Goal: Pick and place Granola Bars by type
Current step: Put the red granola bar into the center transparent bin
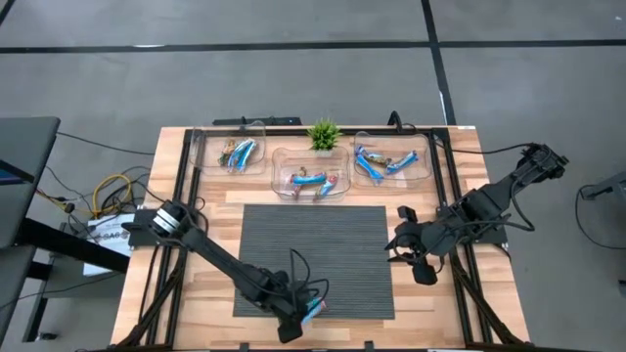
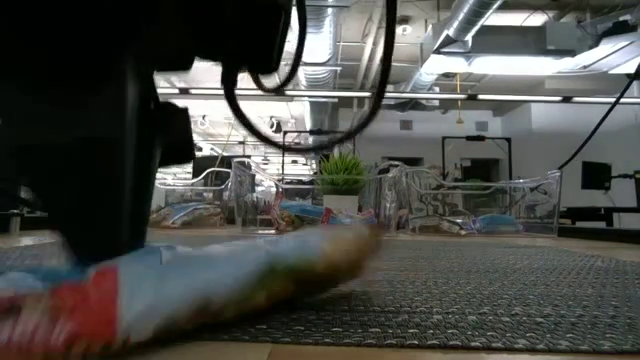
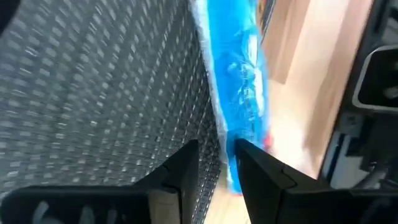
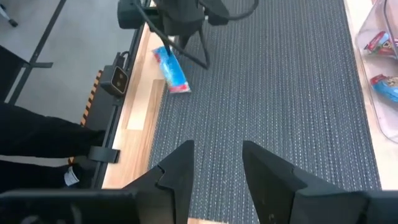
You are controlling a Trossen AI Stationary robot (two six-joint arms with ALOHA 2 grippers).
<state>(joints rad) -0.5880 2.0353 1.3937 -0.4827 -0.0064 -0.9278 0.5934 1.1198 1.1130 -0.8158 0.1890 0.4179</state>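
Three clear bins (image 1: 310, 182) at the table's 12 o'clock already hold sorted granola bars; one blue bar (image 1: 313, 309) is left, at the grey mat's (image 1: 313, 244) 6 o'clock edge. Left gripper (image 1: 299, 315) grasps it by one end. Right gripper (image 1: 409, 242) waits at 3 o'clock, jaws parted, empty.

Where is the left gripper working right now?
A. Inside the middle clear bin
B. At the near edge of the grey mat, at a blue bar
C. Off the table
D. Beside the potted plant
B: the left gripper is at the mat's near edge, at the blue bar.
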